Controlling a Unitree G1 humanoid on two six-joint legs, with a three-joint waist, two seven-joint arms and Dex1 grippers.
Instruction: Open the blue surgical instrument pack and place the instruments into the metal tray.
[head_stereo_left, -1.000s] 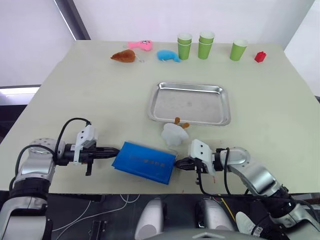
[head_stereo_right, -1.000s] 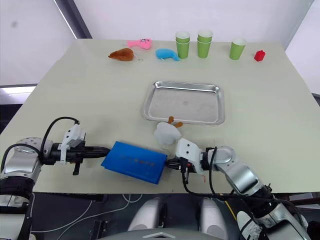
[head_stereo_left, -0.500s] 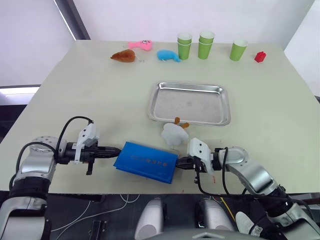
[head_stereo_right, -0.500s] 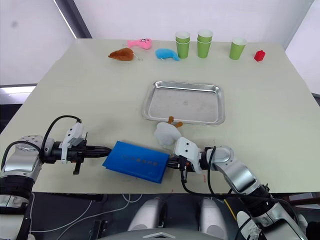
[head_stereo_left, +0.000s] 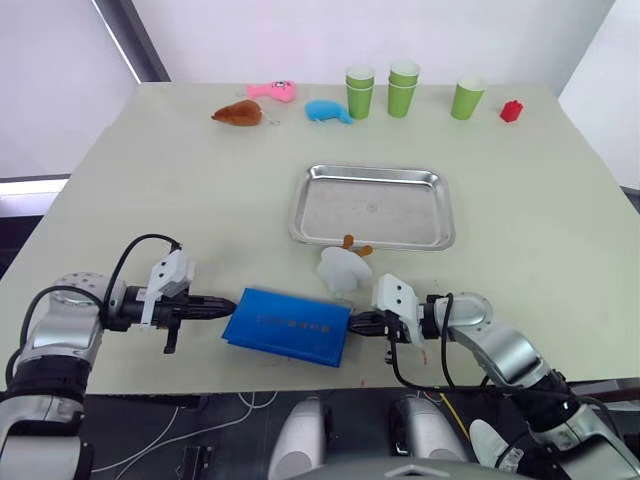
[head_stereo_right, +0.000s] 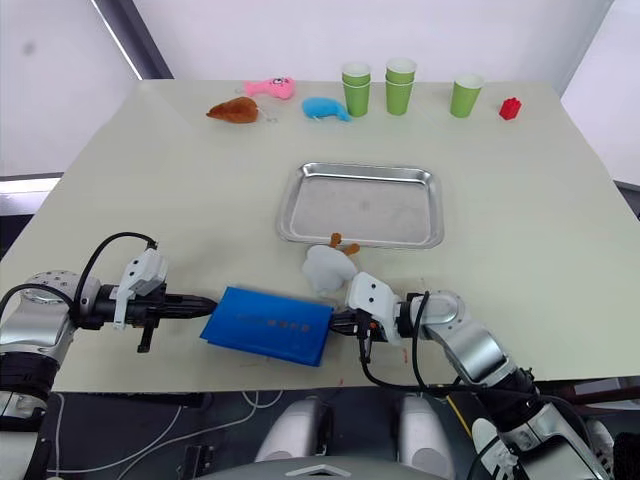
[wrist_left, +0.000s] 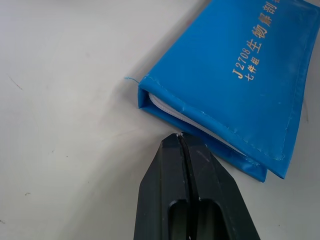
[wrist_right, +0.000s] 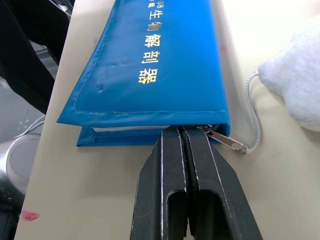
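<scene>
The blue surgical instrument pack (head_stereo_left: 288, 326) lies zipped and flat near the table's front edge, with gold lettering on its cover (wrist_left: 260, 55). My left gripper (head_stereo_left: 230, 304) is shut, its tip (wrist_left: 179, 136) touching the pack's left end by the white zipper line. My right gripper (head_stereo_left: 357, 325) is also shut, with its tip (wrist_right: 181, 130) pressed against the pack's right end. The metal zipper pull (wrist_right: 223, 140) lies just beside that tip, not held. Farther back stands the metal tray (head_stereo_left: 312, 210), bare inside. The instruments are hidden.
A white plush duck (head_stereo_left: 343, 268) sits between the pack and the tray, its cord near my right gripper. Along the far edge are a brown toy (head_stereo_left: 237, 113), a pink toy (head_stereo_left: 270, 91), a blue whale toy (head_stereo_left: 325, 110), green cups (head_stereo_left: 402, 87) and a red block (head_stereo_left: 511, 110).
The head view has shifted a little. My right gripper has edged slightly closer against the pack's right end. The left gripper and the pack stay much as they were.
</scene>
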